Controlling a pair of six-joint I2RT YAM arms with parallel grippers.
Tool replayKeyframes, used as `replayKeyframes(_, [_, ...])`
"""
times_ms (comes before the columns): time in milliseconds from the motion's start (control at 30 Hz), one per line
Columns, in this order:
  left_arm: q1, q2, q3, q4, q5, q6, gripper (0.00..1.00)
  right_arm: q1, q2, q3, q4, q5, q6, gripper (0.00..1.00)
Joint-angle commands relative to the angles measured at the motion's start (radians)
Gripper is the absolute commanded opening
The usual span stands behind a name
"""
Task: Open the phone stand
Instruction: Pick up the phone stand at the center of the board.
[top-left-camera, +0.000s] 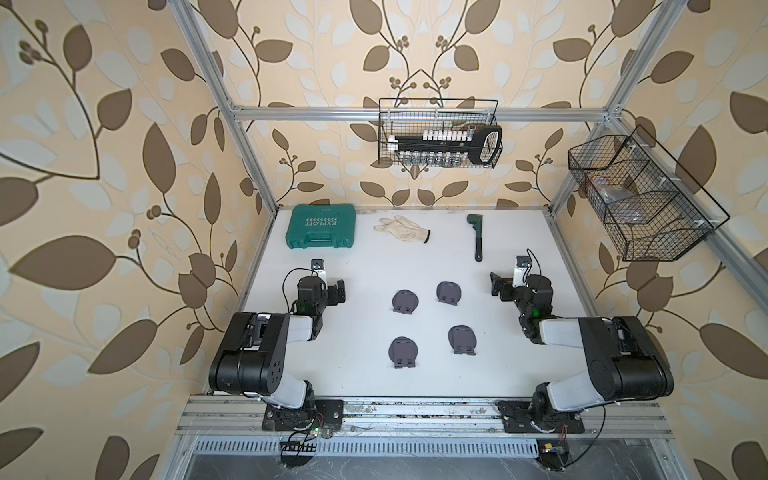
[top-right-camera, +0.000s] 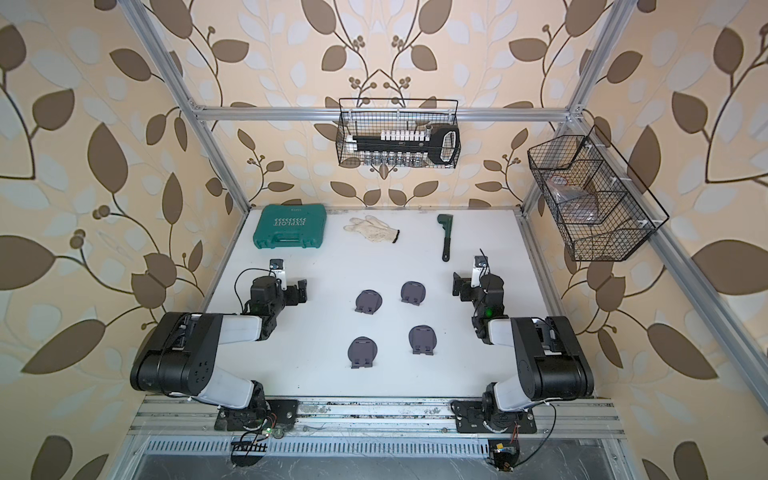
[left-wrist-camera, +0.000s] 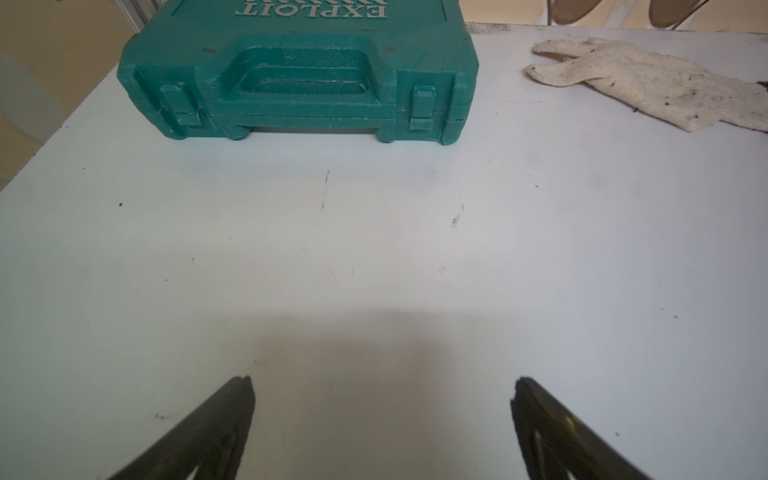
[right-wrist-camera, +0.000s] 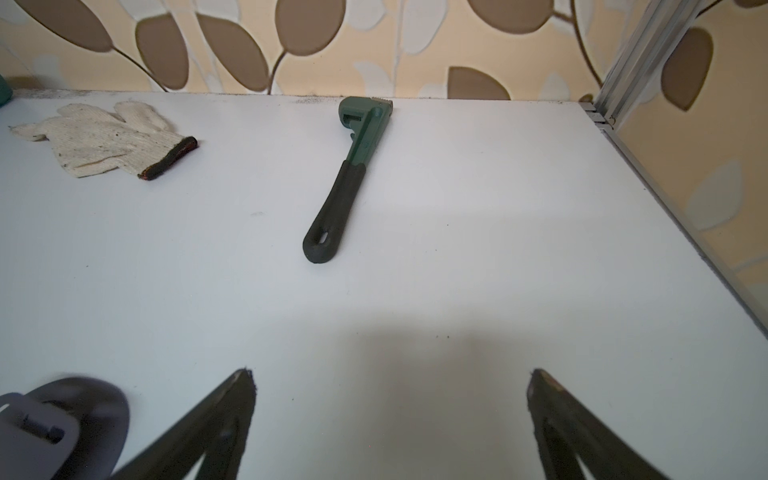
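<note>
Four flat, rounded, matte-grey phone stands (top-left-camera: 405, 301) on white table (top-left-camera: 365, 257)

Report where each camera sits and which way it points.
Both top views: high above the arm bases, looking down at the table and back wall; left arm, right arm, left claw, right claw show.
Left wrist: low behind the open left claw, facing the green tool case at the back; only fingertips show.
Right wrist: low behind the open right claw, facing the wrench; only fingertips show.
Shared: both wrist views catch the glove.
</note>
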Motion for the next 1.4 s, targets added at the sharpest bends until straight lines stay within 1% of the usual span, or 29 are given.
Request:
replayKeyframes(0, [0.001, -0.008, 0.023, 0.025, 0.024, -0.01, 0.99, 0.005, 0.004, 0.018, 0.001, 0.01, -0.003, 0.98])
replayKeyframes(367, [0.001, -0.007, 0.024, 0.023, 0.023, -0.011, 0.99, -0.002, 0.005, 0.025, -0.013, -0.003, 0.001, 0.98])
replayKeyframes(467, [-0.002, -0.016, 0.013, 0.035, 0.018, -0.007, 0.99, -0.002, -0.004, 0.013, 0.01, 0.003, 0.001, 0.98])
replayKeyframes(500, [-0.004, -0.025, 0.023, 0.018, 0.011, -0.005, 0.99, 0.014, -0.03, 0.037, -0.033, 0.114, 0.025, 0.98])
replayKeyframes(533, [-0.007, -0.042, 0.045, -0.034, 0.012, -0.002, 0.99, 0.034, -0.075, 0.096, -0.188, 0.236, 0.049, 0.98])
replayKeyframes(567, [-0.01, -0.054, 0.088, -0.127, 0.012, 0.001, 0.99, 0.036, -0.113, 0.164, -0.359, 0.289, 0.072, 0.98])
replayKeyframes(600, [-0.01, -0.101, 0.135, -0.219, -0.002, -0.002, 0.99, 0.037, -0.138, 0.196, -0.419, 0.281, 0.07, 0.98])
replayKeyframes(667, [-0.01, -0.122, 0.188, -0.312, -0.034, -0.016, 0.99, 0.039, -0.189, 0.185, -0.41, 0.225, 0.075, 0.98])
replayKeyframes(733, [-0.01, -0.116, 0.272, -0.43, -0.063, -0.031, 0.99, 0.037, -0.237, 0.184, -0.443, 0.212, 0.106, 0.98])
replayKeyframes(767, [-0.011, -0.107, 0.328, -0.518, -0.08, -0.054, 0.99, 0.032, -0.264, 0.187, -0.467, 0.21, 0.128, 0.98])
replayKeyframes(800, [-0.011, -0.098, 0.375, -0.594, -0.075, -0.06, 0.99, 0.019, -0.289, 0.189, -0.483, 0.187, 0.153, 0.98])
replayKeyframes(833, [-0.014, -0.091, 0.41, -0.645, -0.081, -0.075, 0.99, -0.001, -0.304, 0.191, -0.489, 0.144, 0.187, 0.98])
replayKeyframes(900, [-0.018, -0.086, 0.488, -0.757, -0.102, -0.144, 0.99, -0.061, -0.345, 0.195, -0.501, 0.079, 0.33, 0.98])
replayKeyframes(967, [-0.025, -0.086, 0.552, -0.845, -0.105, -0.193, 0.96, -0.123, -0.367, 0.211, -0.515, -0.035, 0.424, 0.98])
replayKeyframes(1033, [-0.035, -0.083, 0.623, -0.946, -0.083, -0.229, 0.91, -0.145, -0.372, 0.258, -0.602, -0.058, 0.532, 0.98])
replayKeyframes(1100, [-0.054, -0.083, 0.692, -1.04, -0.031, -0.258, 0.86, -0.15, -0.35, 0.336, -0.712, -0.14, 0.531, 0.98])
replayKeyframes(1133, [-0.064, -0.083, 0.718, -1.078, -0.001, -0.272, 0.86, -0.149, -0.338, 0.359, -0.741, -0.176, 0.531, 0.98])
replayKeyframes(1200, [-0.086, -0.069, 0.788, -1.174, 0.139, -0.272, 0.88, -0.148, -0.324, 0.394, -0.79, -0.222, 0.539, 0.98])
replayKeyframes(1233, [-0.107, -0.054, 0.818, -1.216, 0.169, -0.267, 0.87, -0.147, -0.327, 0.402, -0.801, -0.232, 0.538, 0.98])
replayKeyframes(1267, [-0.144, -0.032, 0.847, -1.258, 0.175, -0.263, 0.88, -0.146, -0.334, 0.404, -0.803, -0.235, 0.54, 0.98])
replayKeyframes(1333, [-0.21, -0.031, 0.871, -1.293, 0.174, -0.262, 0.88, -0.142, -0.357, 0.414, -0.822, -0.241, 0.554, 0.98])
replayKeyframes(1367, [-0.231, -0.033, 0.878, -1.299, 0.193, -0.28, 0.83, -0.142, -0.367, 0.428, -0.844, -0.258, 0.57, 0.98])
